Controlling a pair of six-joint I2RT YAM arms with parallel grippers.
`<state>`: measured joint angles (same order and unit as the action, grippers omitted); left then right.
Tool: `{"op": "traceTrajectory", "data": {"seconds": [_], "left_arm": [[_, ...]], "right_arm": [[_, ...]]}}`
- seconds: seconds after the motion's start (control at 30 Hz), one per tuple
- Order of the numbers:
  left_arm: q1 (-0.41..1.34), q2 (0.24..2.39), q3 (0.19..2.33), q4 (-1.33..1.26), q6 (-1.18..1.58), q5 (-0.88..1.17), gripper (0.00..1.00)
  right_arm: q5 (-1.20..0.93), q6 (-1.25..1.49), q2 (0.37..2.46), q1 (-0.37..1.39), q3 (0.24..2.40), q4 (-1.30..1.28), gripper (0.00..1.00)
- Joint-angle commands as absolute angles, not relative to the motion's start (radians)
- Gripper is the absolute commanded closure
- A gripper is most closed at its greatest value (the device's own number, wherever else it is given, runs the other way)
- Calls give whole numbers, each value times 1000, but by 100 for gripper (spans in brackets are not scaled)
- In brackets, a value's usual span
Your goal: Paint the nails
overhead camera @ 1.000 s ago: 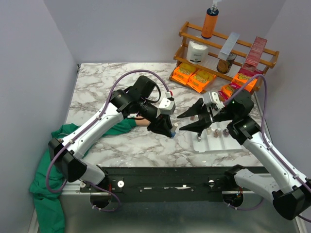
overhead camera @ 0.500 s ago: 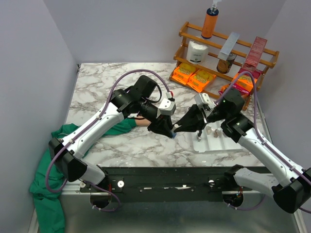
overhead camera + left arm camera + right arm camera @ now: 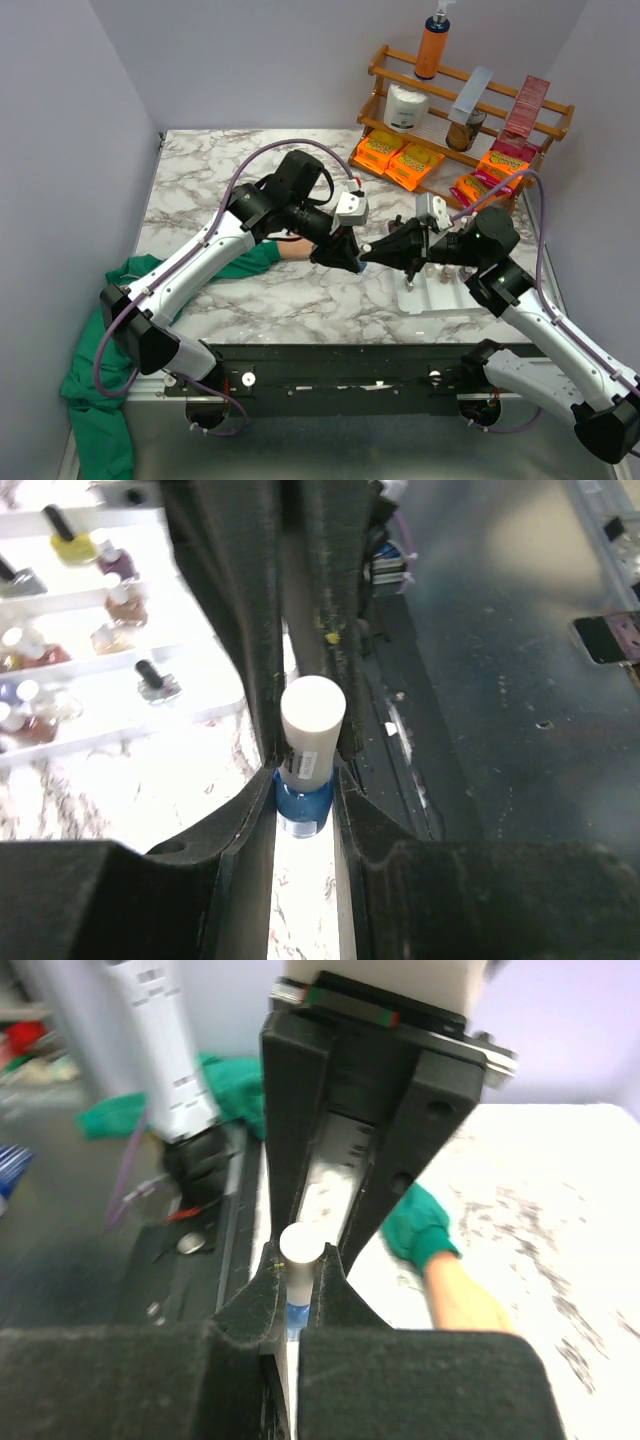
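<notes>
My left gripper (image 3: 350, 262) is shut on a small blue nail-polish bottle (image 3: 303, 807) with a white cap (image 3: 312, 720), held above the table's middle. My right gripper (image 3: 370, 256) meets it from the right and is shut on that white cap (image 3: 300, 1248); the blue glass (image 3: 297, 1317) shows below my fingertips. The peach fake hand (image 3: 293, 250) with its green sleeve (image 3: 150, 270) lies on the marble just left of the bottle, mostly under my left arm. It also shows in the right wrist view (image 3: 465, 1298). The nails are hidden.
A white tray (image 3: 415, 300) with several small polish bottles sits right of centre, below my right arm; it shows in the left wrist view (image 3: 120, 730). A wooden rack (image 3: 470, 105) and orange packets (image 3: 395, 155) stand at the back right. Green cloth hangs off the near left edge.
My right gripper was open beside the bottle; it has closed on the cap. My left gripper has moved the bottle slightly right and back.
</notes>
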<state>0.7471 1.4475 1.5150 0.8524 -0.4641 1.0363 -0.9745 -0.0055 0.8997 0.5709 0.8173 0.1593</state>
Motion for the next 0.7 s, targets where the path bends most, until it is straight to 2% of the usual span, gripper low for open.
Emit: {"op": "traceTrajectory", "data": {"seconds": [0.0, 0.27, 0.57, 0.67], "left_arm": [[744, 1437, 1520, 648, -261, 846, 100], [744, 1479, 1509, 494, -109, 623, 100], [744, 1491, 1474, 440, -71, 497, 100], [742, 1497, 1459, 419, -67, 443, 100]], "right_arm": [[-577, 43, 827, 643, 723, 249, 99], [37, 136, 877, 851, 729, 216, 99], [458, 345, 992, 969, 778, 183, 99], [538, 382, 1058, 1003, 837, 129, 99]]}}
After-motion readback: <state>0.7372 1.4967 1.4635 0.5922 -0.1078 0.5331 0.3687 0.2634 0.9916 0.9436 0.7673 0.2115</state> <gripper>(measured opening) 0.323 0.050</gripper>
